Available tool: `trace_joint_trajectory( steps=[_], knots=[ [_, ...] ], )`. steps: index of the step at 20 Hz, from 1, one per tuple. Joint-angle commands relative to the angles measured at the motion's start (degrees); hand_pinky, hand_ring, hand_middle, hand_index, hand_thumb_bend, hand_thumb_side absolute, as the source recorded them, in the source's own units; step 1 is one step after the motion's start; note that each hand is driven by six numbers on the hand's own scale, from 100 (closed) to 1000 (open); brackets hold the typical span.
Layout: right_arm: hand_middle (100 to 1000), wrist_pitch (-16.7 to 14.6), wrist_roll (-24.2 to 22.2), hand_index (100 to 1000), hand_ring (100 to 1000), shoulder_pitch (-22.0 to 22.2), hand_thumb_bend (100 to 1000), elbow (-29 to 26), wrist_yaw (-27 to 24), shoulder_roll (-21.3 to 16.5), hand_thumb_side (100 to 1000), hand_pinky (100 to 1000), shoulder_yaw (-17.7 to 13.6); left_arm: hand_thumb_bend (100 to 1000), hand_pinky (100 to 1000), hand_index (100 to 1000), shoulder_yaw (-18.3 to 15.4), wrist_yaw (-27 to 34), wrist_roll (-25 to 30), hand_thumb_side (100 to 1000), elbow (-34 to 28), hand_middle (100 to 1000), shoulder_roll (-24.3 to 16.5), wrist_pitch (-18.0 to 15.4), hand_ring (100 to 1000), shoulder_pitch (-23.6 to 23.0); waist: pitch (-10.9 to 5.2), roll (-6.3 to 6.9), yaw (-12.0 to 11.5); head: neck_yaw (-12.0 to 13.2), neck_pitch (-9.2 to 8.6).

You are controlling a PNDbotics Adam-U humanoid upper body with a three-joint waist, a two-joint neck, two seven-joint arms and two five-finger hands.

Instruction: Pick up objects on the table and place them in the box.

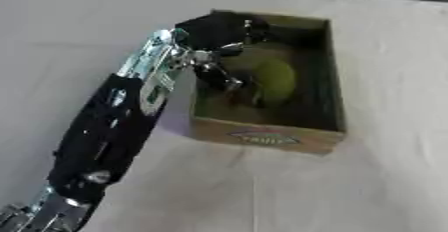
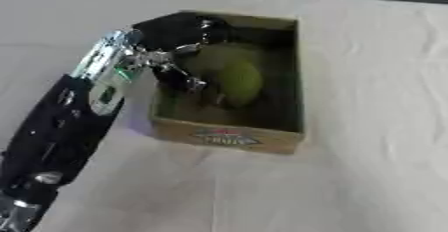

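My left hand (image 1: 214,43) reaches into the cardboard box (image 1: 267,137) on the tabletop (image 1: 385,186), fingers spread open beside the green object (image 1: 273,78) lying inside; I am not gripping it, so I can lift my hand out.

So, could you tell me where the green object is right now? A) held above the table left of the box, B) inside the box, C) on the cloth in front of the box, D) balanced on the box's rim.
B: the green object lies inside the box, with the left robot hand reaching in beside it.
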State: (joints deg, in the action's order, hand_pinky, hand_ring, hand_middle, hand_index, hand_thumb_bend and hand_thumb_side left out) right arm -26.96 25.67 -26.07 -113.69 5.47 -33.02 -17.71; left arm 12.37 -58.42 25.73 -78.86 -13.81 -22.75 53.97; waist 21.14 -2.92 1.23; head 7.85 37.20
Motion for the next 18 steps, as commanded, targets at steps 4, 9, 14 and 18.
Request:
trace_joint_trajectory(
  steps=[4, 9, 14, 18],
  knots=[
    [588, 0.12, 0.97, 811, 741, 0.05, 100, -0.90, 0.70, -2.34, 225, 836, -1.09, 100, 721, 918, -4.55, 4.86, -4.62, 100, -8.65, 791, -2.88, 5.19, 902, 0.90, -1.95, 0.05, -0.36, -0.61, -0.69],
    [586, 0.44, 1.39, 812, 743, 0.63, 100, -0.90, 1.22, -2.70, 264, 838, -1.13, 100, 619, 872, -7.82, 9.47, -9.24, 354, -16.11, 721, -4.91, 9.81, 844, -1.47, -2.06, 0.49, -1.40, -1.70, -0.55],
    [585, 0.71, 1.30, 813, 744, 1.33, 100, -0.90, 1.95, -3.46, 276, 839, -0.97, 100, 599, 865, -13.35, 13.71, -13.48, 500, -22.68, 705, -10.74, 14.05, 829, -6.14, -2.06, 1.12, -3.27, -4.18, 0.13],
    [584, 0.70, 1.25, 813, 745, 1.76, 100, -0.90, 2.48, -3.97, 292, 839, -0.91, 100, 596, 853, -17.06, 21.09, -20.86, 519, -26.68, 704, -16.81, 19.20, 824, -11.06, -1.83, 1.23, -4.62, -6.64, 0.06]
  ],
)
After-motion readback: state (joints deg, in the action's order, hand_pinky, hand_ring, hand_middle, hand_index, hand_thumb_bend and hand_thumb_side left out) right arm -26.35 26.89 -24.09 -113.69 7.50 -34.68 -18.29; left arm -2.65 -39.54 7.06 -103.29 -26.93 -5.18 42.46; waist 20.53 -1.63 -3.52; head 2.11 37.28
